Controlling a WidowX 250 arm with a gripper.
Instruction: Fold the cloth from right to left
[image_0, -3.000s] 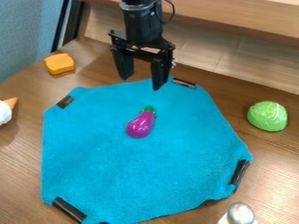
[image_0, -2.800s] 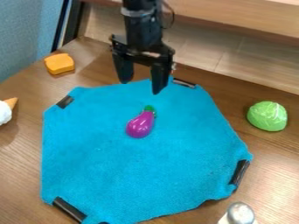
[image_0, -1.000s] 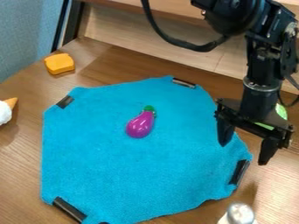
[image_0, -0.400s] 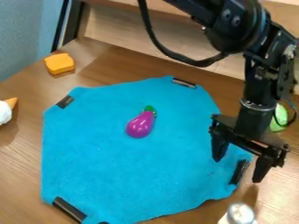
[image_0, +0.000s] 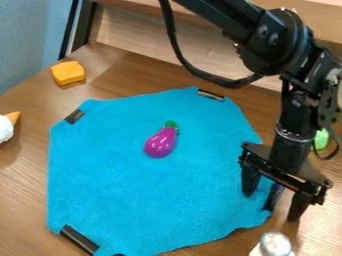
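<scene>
One blue cloth (image_0: 127, 185), spread unfolded on the wooden table (image_0: 23, 200), dark strips at its corners. One black gripper (image_0: 271, 206), low at the cloth's right-hand corner in the camera view, fingers wide apart, a dark strip between them. One purple toy eggplant (image_0: 160, 144), lying on the cloth. Beyond the cloth: orange block (image_0: 68, 73), ice cream cone (image_0: 6, 128), silver-topped shaker (image_0: 274, 245), green ball-shaped item (image_0: 322, 139), partly behind the arm.
</scene>
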